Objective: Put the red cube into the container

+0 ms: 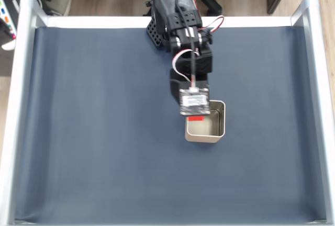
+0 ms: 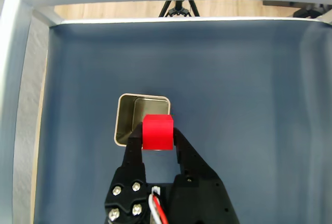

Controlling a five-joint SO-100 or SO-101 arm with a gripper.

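Wrist view: my gripper [image 2: 157, 137] clamps the red cube [image 2: 157, 132] above the near right corner of the square metal tin [image 2: 123, 120] on the blue mat [image 2: 249, 105].

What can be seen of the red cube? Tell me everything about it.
The red cube is small, plain and bright red, with matte faces and crisp edges. In the wrist view it sits upright, pinched between the black fingers of the gripper, one on each side. It is held above the mat, over the near edge of the silvery container. In the fixed view just a red sliver of it shows under the wrist camera.
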